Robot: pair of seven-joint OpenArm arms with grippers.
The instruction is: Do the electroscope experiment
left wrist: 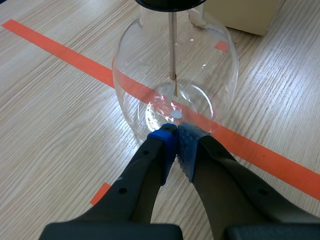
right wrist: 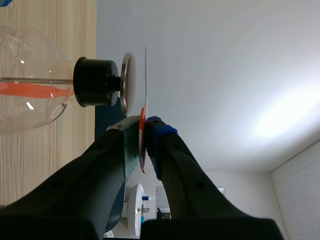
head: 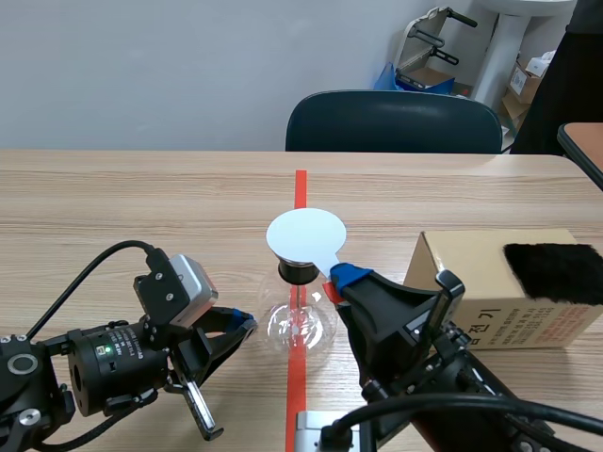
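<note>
Glass electroscope flask (head: 300, 325) stands mid-tabletop (head: 141, 207). The right hand (head: 341, 277) pinches a white disc (head: 306, 235) just over its metal cap (right wrist: 126, 82) (the charging step, seemingly). The left hand (left wrist: 176, 134), fingers pressed together, is held just beside the flask. Next, the disc likely needs steady lowering without knocking the glass.

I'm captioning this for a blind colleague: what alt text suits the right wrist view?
The right gripper pinches a thin white paddle seen edge-on, close beside the round metal plate on the black stopper of a clear glass flask.
</note>
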